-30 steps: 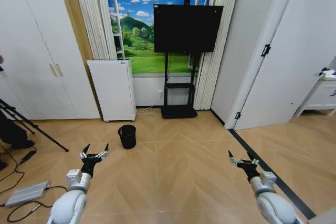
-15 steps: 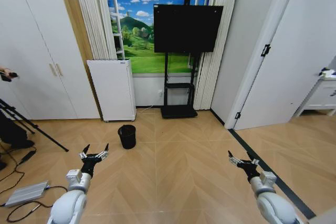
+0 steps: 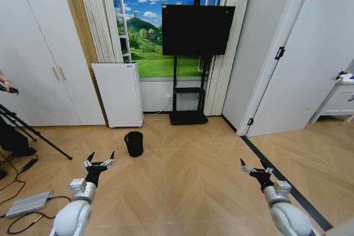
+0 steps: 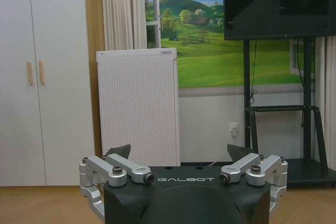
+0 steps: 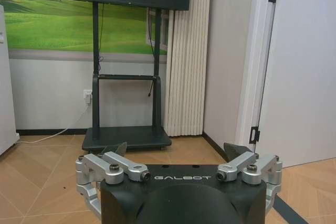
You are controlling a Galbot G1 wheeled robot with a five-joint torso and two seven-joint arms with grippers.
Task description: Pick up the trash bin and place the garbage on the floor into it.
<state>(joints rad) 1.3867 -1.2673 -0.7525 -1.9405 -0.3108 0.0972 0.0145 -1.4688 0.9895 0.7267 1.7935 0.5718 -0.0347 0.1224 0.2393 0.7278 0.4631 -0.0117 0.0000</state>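
Observation:
The trash bin (image 3: pixel 133 143), a small black round bin, stands on the wooden floor in front of the white perforated appliance. My left gripper (image 3: pixel 100 161) hovers low at the lower left, open and empty, short of the bin and a little to its left. My right gripper (image 3: pixel 252 168) hangs open and empty at the lower right, far from the bin. Both wrist views show the jaws spread wide, left gripper (image 4: pixel 178 153) and right gripper (image 5: pixel 176 150). The garbage is out of view.
A tall white perforated appliance (image 3: pixel 118 94) stands against the back wall, with a TV on a black stand (image 3: pixel 189 116) to its right. A tripod leg (image 3: pixel 38 135), cables and a grey device (image 3: pixel 27 203) lie at the left. A white dresser (image 3: pixel 338 100) is at the right.
The arms and the bin have not moved. Only a person's hand at the left edge has shifted slightly.

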